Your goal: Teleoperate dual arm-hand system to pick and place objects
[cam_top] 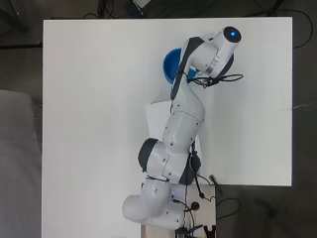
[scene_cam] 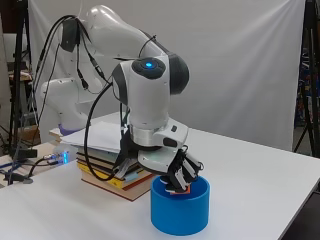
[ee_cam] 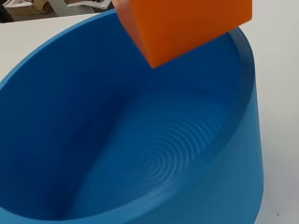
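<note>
1. The white rectangular table (cam_top: pixel 89 99) carries everything; the white jointed robot arm (cam_top: pixel 181 129) rises from its near edge and reaches up the overhead view to the far right part of the tabletop, its last link bent down over the container.
2. A stack of flat books with loose white sheets on top (scene_cam: pixel 107 160) lies on the table under the arm's middle, just behind the container in the side view; whether the two touch cannot be told.
3. The round blue open-topped plastic bowl (scene_cam: pixel 180 212) stands upright on the table; in the overhead view only part of its rim (cam_top: pixel 169 64) shows from under the arm; its inside, ringed with fine circular ridges (ee_cam: pixel 154 163), holds nothing on its floor.
4. The black and white hand (scene_cam: pixel 182 175) points down into the bowl's mouth, its fingers curled round the cube and reaching just below the rim.
5. The small orange plastic cube (ee_cam: pixel 182 23) is grasped in the hand, tilted with one corner lowest, hanging above the bowl's floor and inside its rim; in the side view only a sliver of orange (scene_cam: pixel 184 190) shows between the fingers.
</note>
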Motion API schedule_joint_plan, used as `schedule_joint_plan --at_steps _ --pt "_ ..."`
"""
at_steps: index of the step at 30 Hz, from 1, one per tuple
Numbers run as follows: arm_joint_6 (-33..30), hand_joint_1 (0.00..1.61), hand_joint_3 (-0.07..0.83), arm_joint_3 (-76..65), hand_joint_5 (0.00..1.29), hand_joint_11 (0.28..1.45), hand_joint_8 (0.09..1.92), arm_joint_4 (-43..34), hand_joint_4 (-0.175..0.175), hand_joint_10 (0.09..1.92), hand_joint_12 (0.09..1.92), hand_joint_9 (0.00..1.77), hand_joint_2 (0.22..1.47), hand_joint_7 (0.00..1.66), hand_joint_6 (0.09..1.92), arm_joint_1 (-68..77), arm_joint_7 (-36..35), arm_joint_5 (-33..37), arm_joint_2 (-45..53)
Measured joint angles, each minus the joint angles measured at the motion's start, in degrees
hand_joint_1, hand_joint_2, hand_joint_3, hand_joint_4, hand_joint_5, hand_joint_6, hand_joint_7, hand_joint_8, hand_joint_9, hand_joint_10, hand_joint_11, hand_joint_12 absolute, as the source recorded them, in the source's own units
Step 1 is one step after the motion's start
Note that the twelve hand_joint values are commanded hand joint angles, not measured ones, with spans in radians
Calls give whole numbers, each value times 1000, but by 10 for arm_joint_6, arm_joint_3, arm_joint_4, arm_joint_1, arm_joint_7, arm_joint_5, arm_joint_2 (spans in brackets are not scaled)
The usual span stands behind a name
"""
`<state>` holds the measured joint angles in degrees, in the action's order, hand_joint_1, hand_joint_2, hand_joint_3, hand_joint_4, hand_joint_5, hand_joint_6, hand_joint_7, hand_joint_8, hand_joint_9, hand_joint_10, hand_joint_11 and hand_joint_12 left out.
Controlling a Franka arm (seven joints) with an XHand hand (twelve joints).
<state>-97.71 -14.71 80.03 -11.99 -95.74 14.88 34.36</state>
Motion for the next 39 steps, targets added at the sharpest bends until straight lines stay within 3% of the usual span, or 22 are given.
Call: schedule_joint_plan --at_steps 3,4,5,6,7,9,11,12,13,14,16,29,39 --pt "-18 915 0 4 753 957 1780 61 175 1920 1914 1249 1227 898 1342 -2 -29 -3 -48" --pt "-24 1014 8 6 734 936 1705 88 49 1920 1918 1215 1232 860 1288 -2 -36 -5 -69" --pt "-30 1096 10 9 720 919 1640 117 -52 1920 1919 1189 1236 839 1243 -3 -41 -6 -91" --pt "-36 1144 9 11 712 913 1601 147 -113 1920 1920 1176 1238 827 1216 -3 -45 -9 -113" --pt "-41 1170 8 14 707 915 1583 174 -145 1920 1920 1172 1241 821 1203 -3 -48 -11 -133" --pt "-55 1183 7 20 700 928 1539 231 -169 1920 1920 1176 1249 785 1270 -3 -53 -17 -173" --pt "-66 1169 13 26 658 926 1659 280 -175 1920 1920 1157 1277 738 1309 -2 -58 -21 -210" --pt "-69 1060 11 28 662 936 1771 298 -49 1920 1920 1166 1278 758 1369 -2 -60 -23 -224" --pt "-70 977 7 29 673 952 1850 310 52 1920 1920 1187 1273 800 1406 -2 -61 -24 -232" --pt "-72 932 2 31 690 971 1896 313 113 1920 1920 1220 1265 845 1409 -2 -61 -26 -235" --pt "-76 907 -3 36 723 997 1920 305 162 1920 1920 1272 1247 910 1381 -2 -49 -28 -230" --pt "-39 910 -1 56 745 900 1899 164 175 1920 1875 1251 1231 940 1353 -5 76 -41 -175" --pt "20 933 -2 64 784 975 1920 43 175 1920 1835 1391 1210 1112 1296 -17 132 -53 -82"
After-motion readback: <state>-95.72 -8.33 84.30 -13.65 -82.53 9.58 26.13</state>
